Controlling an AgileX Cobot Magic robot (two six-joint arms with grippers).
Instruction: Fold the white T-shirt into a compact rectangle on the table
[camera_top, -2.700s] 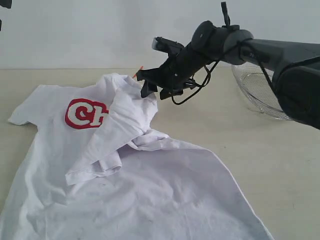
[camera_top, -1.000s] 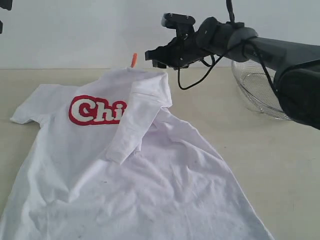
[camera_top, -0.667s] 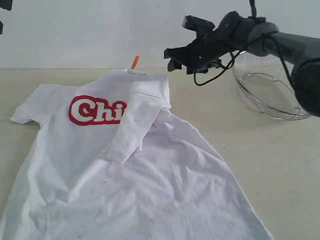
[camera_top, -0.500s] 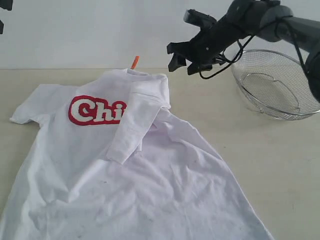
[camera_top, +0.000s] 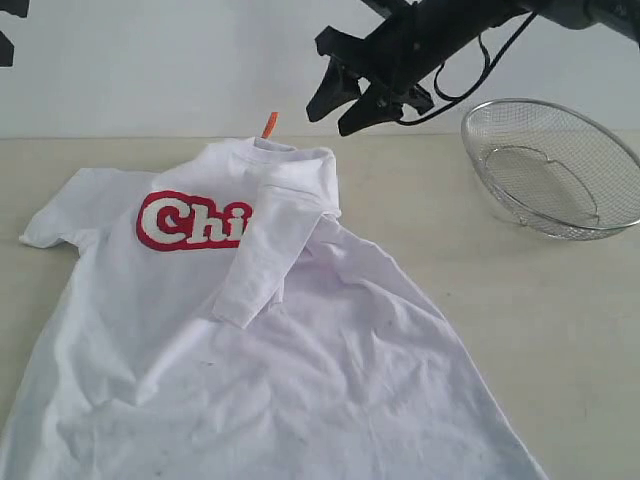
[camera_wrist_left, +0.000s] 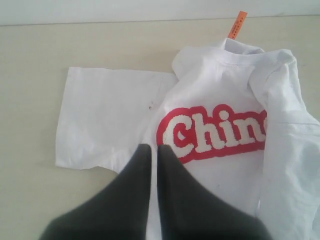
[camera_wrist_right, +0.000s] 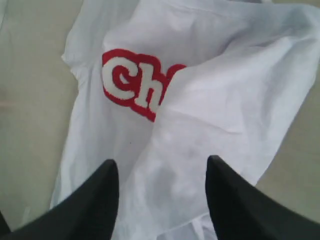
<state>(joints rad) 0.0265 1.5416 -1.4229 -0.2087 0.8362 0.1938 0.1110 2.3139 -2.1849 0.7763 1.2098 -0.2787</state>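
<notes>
The white T-shirt (camera_top: 300, 350) lies face up on the table (camera_top: 540, 310). Its right-side sleeve (camera_top: 275, 240) is folded inward over the chest and hides the end of the red-outlined lettering (camera_top: 190, 220). An orange neck tag (camera_top: 269, 124) sticks up at the collar. My right gripper (camera_top: 325, 125) hangs open in the air above and behind the collar, holding nothing. In the right wrist view it (camera_wrist_right: 162, 161) looks down on the folded sleeve (camera_wrist_right: 225, 115). My left gripper (camera_wrist_left: 152, 148) is shut and empty, high over the shirt's left sleeve (camera_wrist_left: 110, 115) and the lettering (camera_wrist_left: 215, 132).
A round wire-mesh basket (camera_top: 555, 165) stands on the table at the back right, below the right arm. Bare beige table shows to the right of the shirt and behind it, up to the pale wall.
The right gripper has let go of the shirt's shoulder, leaving the sleeve folded over the chest. It then drew back to the right and rose. The shirt now lies still.
</notes>
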